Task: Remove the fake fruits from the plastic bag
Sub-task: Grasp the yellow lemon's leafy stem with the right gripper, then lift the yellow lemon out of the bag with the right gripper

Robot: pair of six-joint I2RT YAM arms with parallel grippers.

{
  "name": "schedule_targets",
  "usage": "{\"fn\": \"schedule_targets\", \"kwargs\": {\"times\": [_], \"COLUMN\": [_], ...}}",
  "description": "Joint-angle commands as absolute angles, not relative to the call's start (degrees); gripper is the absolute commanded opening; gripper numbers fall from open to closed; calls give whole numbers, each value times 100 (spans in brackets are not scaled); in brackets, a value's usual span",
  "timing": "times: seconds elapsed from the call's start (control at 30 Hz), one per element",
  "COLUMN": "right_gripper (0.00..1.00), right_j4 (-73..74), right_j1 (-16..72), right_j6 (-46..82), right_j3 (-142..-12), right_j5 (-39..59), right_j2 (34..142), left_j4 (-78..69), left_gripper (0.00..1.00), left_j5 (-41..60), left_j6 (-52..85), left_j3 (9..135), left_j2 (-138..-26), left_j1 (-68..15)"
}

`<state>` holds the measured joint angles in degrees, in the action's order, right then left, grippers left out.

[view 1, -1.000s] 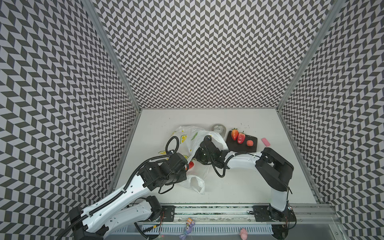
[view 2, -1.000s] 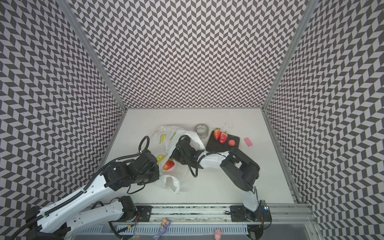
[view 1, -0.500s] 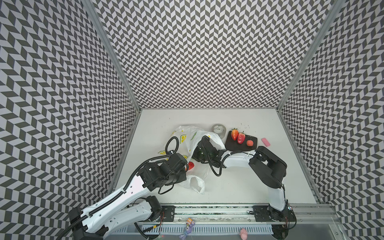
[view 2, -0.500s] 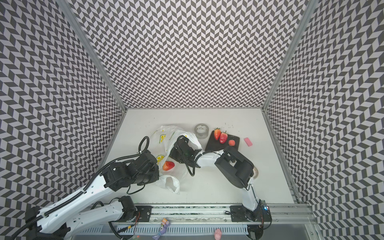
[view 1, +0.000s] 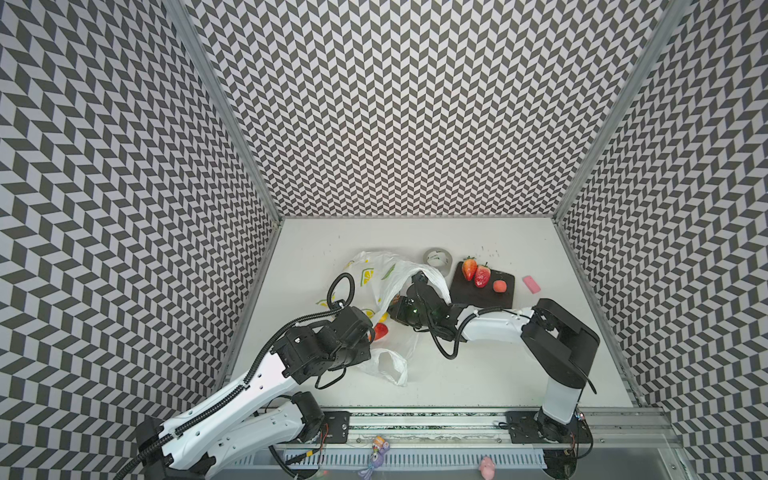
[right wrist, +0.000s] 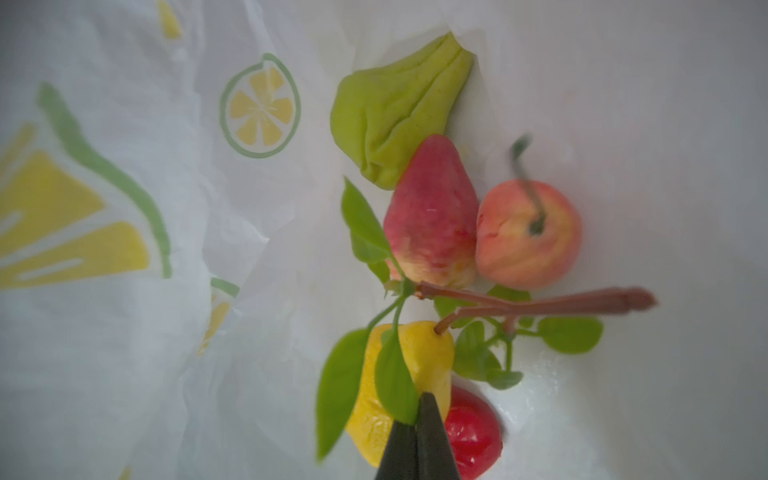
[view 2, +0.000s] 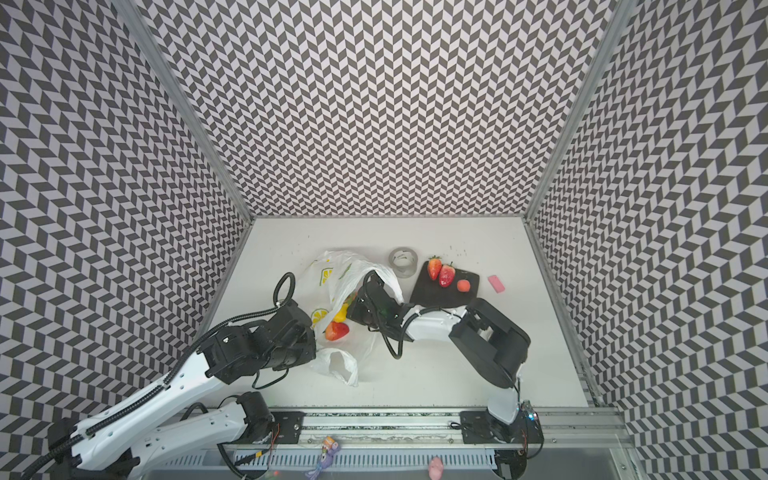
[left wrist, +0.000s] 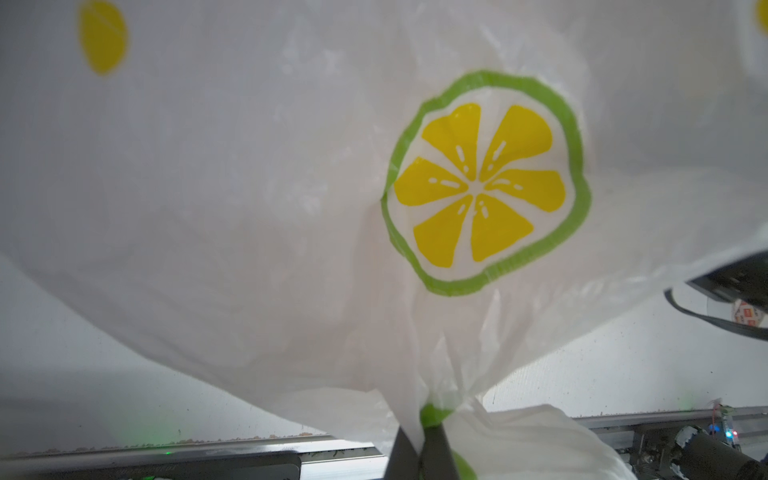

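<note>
Left end effector (left wrist: 420, 436) clamped on a gathered fold of the plastic bag (left wrist: 249, 208); right end effector (right wrist: 417, 419), inside the bag, pinched together on a leaf (right wrist: 392, 374) of the yellow pear (right wrist: 428, 353) lying there: advise slow withdrawal through the mouth, as a leaf hold may slip.

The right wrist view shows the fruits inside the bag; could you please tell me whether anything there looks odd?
Yes: the right gripper is shut on a thin green leaf of the glossy yellow plastic pear, not its body, inside the thin white lemon-printed plastic bag. Such a pinch may slip.
</note>
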<state>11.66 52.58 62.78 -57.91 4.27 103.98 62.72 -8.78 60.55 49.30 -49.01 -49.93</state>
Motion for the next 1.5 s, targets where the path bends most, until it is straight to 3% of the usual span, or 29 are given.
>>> {"fn": "schedule_targets", "kwargs": {"times": [0.0,0.3,0.97,1.47], "right_gripper": [0,0,0,0], "right_j4": [1155,691,1335,-252], "right_j1": [5238,5238,5379,5833], "right_j6": [5614,4027,1510,220], "right_j3": [-5605,-5269,-4342,-3486], "right_j5": [405,315,1627,1720], "right_j2": [10018,9573,8307,5683], "left_j4": [6181,6095,5795,5462], "left_gripper": [0,0,0,0], "left_j5": [-1113,-1116,-1247,-1178], "left_j6": [6154,6087,5985,5798], "left_j3": [4843,4764,4864,4983], "left_j2": [-4843,-4865,-4988,-5273], "left_j1": [-4924,-4879,-4731,-4588]}}
